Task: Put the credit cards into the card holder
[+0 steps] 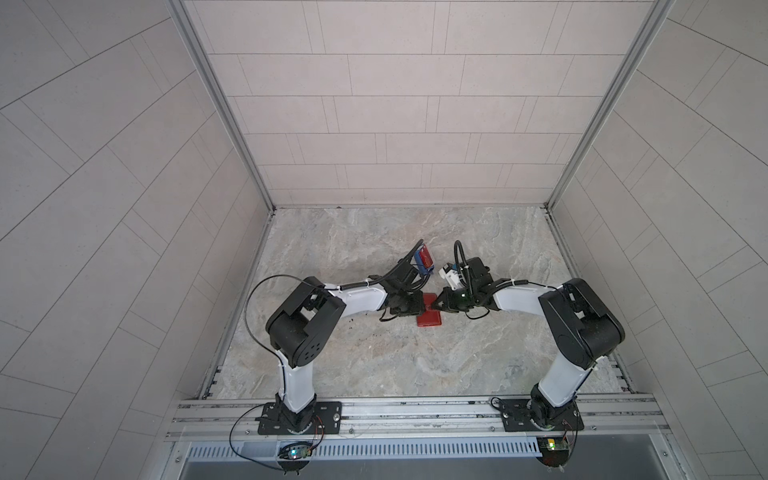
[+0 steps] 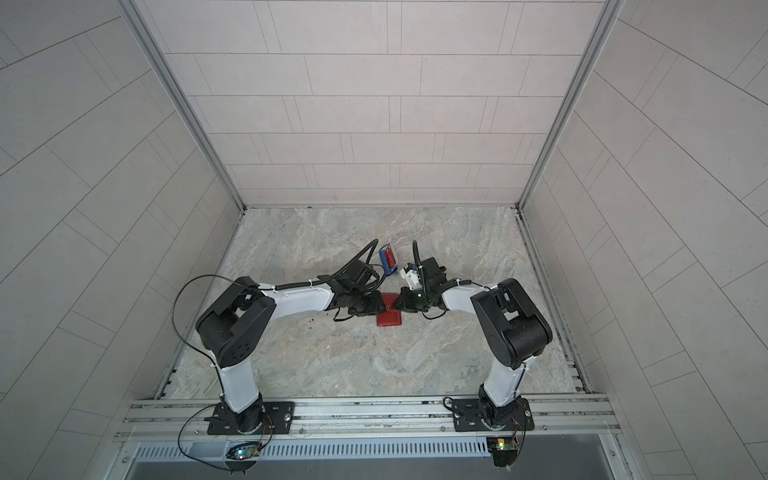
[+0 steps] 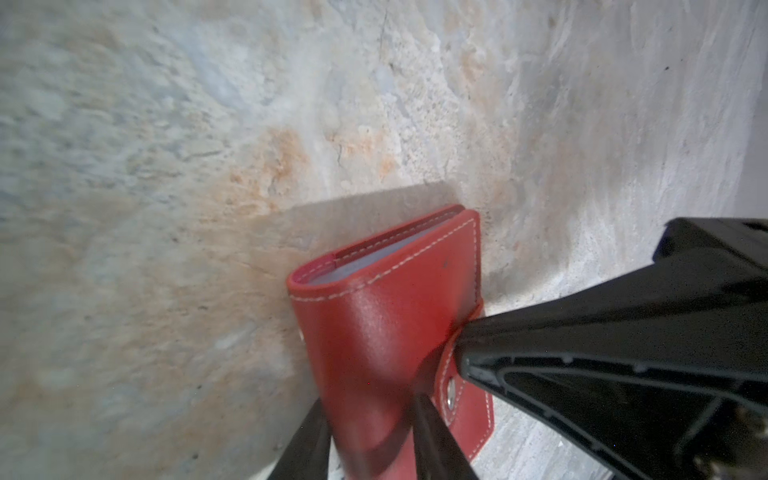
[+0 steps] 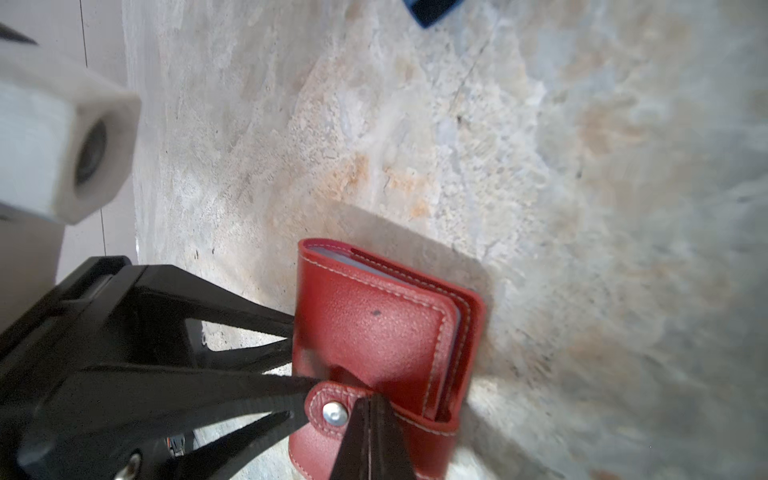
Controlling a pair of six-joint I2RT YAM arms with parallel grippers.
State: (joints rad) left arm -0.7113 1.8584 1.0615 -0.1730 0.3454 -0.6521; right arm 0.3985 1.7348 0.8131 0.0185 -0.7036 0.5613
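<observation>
Marble-patterned grey-and-tan tabletop (image 1: 374, 357), boxed in by pale tiled walls (image 1: 374, 104).

Item 1. Red leather-like bifold card holder (image 3: 386, 316), white-stitched. It lay closed and flat near the table's middle, between the two claws. Pale leaves (image 3: 365, 266) showed at its open edge; whether these were empty sleeves or a card could not be told.

Item 2. Snap-button tab (image 4: 320, 401), a red strap with a silver stud (image 4: 335, 414), folded over the front cover.

Item 3. Left gripper (image 3: 368, 401). Its fingers (image 3: 434, 436) straddled one end of the card holder and appeared clamped on it, bracing the body.

Item 4. Right gripper (image 4: 370, 399). Clenched tight, its tips pinching the snap-button tab just beside the stud.

Item 5. Red rectangular plastic credit card (image 1: 427, 258), propped in a small blue stand (image 1: 419, 257). It stood beyond the card holder toward the back wall, apart from it. No other credit cards could be made out.

Step in hand, as judged: opening the card holder. Neither claw carried a card.

Next move, as judged: a pull on the tab away from the cover to pop the snap. The left claw would need to brace the body so it neither lifted nor slid. The cover would then fold back to bare the sleeves.

Markings: no brand, label or legible writing on the card holder. Any print on the propped card was too small to read.
</observation>
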